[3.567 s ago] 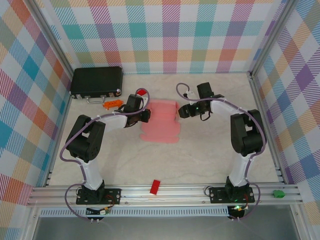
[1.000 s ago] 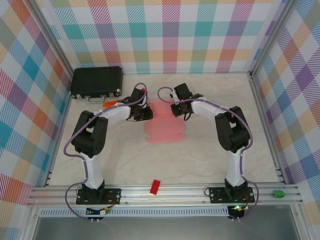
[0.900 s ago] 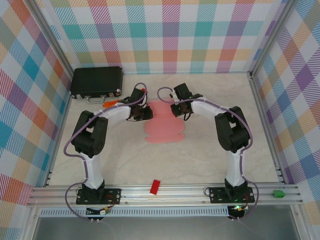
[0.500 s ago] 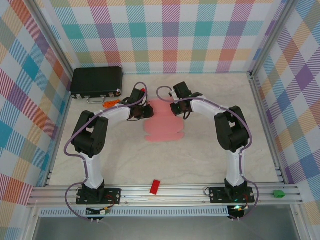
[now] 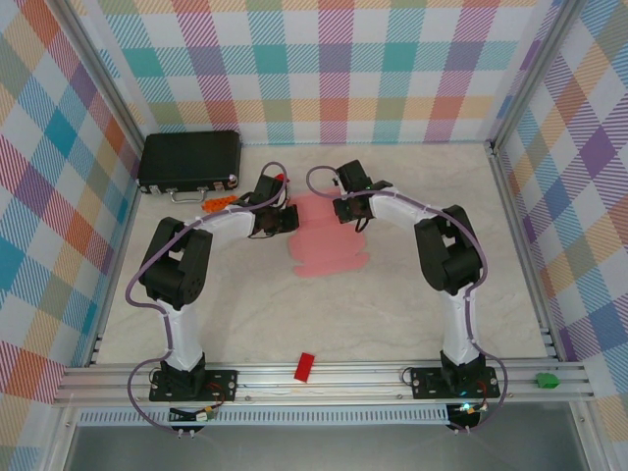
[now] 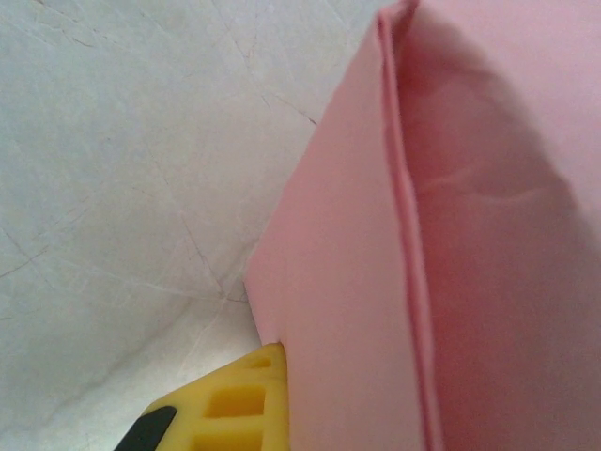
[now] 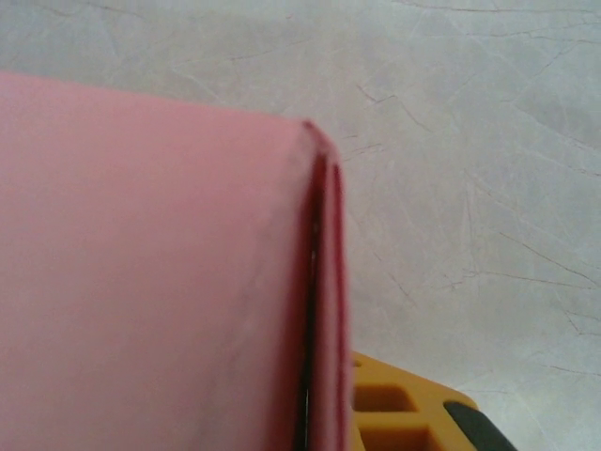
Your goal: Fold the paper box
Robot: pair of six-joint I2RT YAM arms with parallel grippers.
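Both arms had closed in on the far end of the sheet since the earlier shot, and its near end had swung a little toward the right arm. On the table (image 5: 392, 314), the paper box (image 5: 329, 245) lay near the middle, toward the back. Its long axis ran far-to-near, with the tabbed near end angled slightly right and the far end lifted between the two claws.

The left gripper (image 5: 289, 218) was clamped shut on the card's left wall. In its wrist view the pink panel ran down right against the yellow finger (image 6: 235, 404). The right gripper (image 5: 341, 209) sat on the doubled right edge beside its own finger (image 7: 394, 409), but honestly I couldn't tell if it was fully pinched.

My take: raise both sides evenly and keep the crease straight, or the thin card would buckle.
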